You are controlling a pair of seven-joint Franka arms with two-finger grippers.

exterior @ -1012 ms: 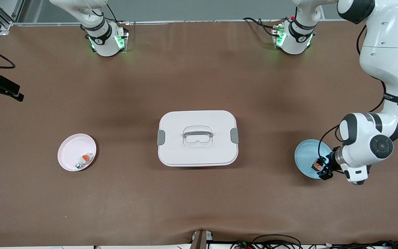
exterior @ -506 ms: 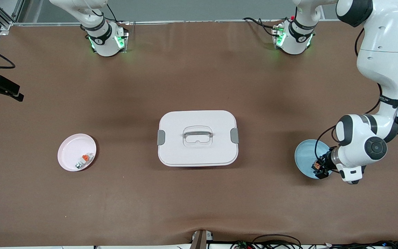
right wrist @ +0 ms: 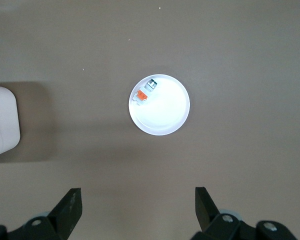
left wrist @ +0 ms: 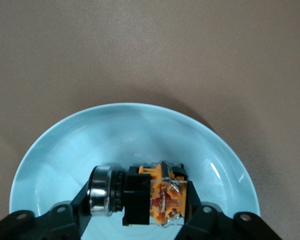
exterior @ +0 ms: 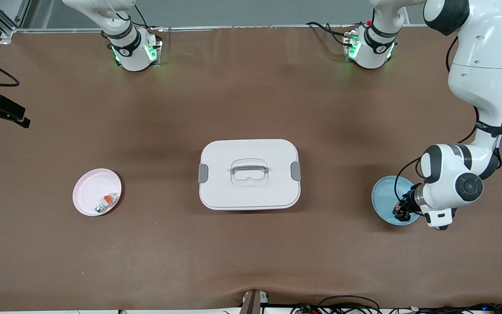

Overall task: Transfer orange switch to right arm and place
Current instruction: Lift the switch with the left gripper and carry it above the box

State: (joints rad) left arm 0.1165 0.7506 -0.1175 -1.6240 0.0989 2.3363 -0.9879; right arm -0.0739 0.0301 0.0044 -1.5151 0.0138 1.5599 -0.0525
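Over the past second the left arm has drawn in toward the blue plate, its gripper sliding from the plate's outer edge to sit lower over the dish, while nothing else on the table has shifted. Across a wide brown table with both arm bases along one edge and cables trailing at the camera's edge, a closed white lidded box with grey latches stands at the centre, the blue plate lies toward the left arm's end and a pink plate toward the right arm's end. At the blue plate, the left gripper has its fingers on either side of the orange switch, which rests in the plate with its orange face and silver ring showing; the fingers are still closing toward its sides, so the switch is not yet held, with the lift not yet made. High over the pink plate the right gripper waits with fingers spread wide, looking down on a whitish-grey part with an orange top lying in that dish. Next, by this reading, comes a clean lift off the plate and a carry toward the middle, leaving enough of the tiny body exposed for the right arm to take hold.
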